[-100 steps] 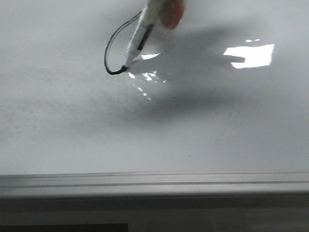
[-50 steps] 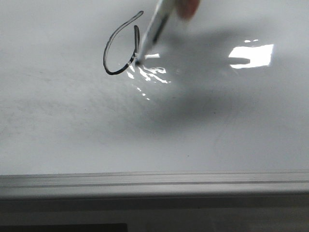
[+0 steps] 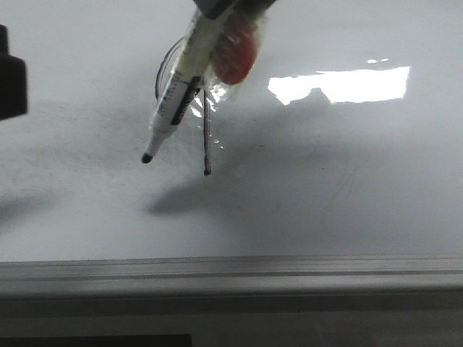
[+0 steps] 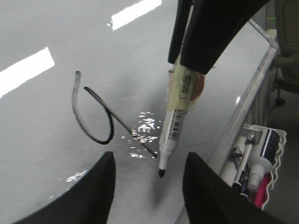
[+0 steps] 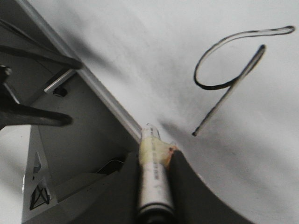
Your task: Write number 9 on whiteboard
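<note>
my marker (image 3: 173, 97) has come up off the whiteboard (image 3: 347, 195): half a second ago its tip was pressed against the surface right at the loop, and now the tip hangs in the air at centre-left of the front view, just left of the end of the stroke, with its shadow lying apart from it below. in that half second the stem got drawn. the number 9 (image 5: 233, 70) now has its open loop plus a long straight stem, seen whole in the upper right of my right wrist view; in the front view its loop is mostly hidden behind the marker, near the top centre.

my right gripper (image 5: 154, 184) is clamped on the marker's barrel, fingers either side of it at the bottom centre of that view. my left gripper (image 4: 147, 186) holds nothing, its two dark fingers spread apart at the bottom of the left wrist view, with the digit lying beyond them at centre-left.

i judge the figure done: the loop does not quite close at the top, but it reads as a 9. what remains is only to carry the marker clear without touching the wet ink.
</note>
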{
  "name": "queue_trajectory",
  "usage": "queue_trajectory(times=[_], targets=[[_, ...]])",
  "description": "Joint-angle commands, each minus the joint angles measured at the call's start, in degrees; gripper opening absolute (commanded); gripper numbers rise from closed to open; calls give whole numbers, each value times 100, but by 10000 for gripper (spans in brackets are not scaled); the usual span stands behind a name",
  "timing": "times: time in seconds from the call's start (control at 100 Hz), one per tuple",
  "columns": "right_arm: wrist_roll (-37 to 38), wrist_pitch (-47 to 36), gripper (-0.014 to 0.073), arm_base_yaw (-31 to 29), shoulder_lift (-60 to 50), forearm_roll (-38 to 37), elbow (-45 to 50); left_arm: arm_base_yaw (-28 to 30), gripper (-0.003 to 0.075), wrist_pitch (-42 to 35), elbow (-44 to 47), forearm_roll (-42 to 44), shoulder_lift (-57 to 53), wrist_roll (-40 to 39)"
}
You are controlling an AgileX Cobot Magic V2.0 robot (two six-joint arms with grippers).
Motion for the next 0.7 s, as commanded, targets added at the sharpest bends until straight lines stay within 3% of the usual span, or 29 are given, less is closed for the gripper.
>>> queue_trajectory(times=[0.0, 0.26, 0.44, 0.69], targets=[[24, -388, -59, 126, -80, 45, -213, -188, 320, -672, -281, 23, 447, -69], [26, -314, -59, 191, -54, 312, -213, -309, 319, -1395, -434, 23, 1284, -69], [26, -314, -59, 191, -44, 426, -213, -309, 305, -1441, -434, 13, 1337, -69], [26, -286, -59, 191, -44, 577, -213, -309, 18, -1317, -434, 13, 1359, -69]])
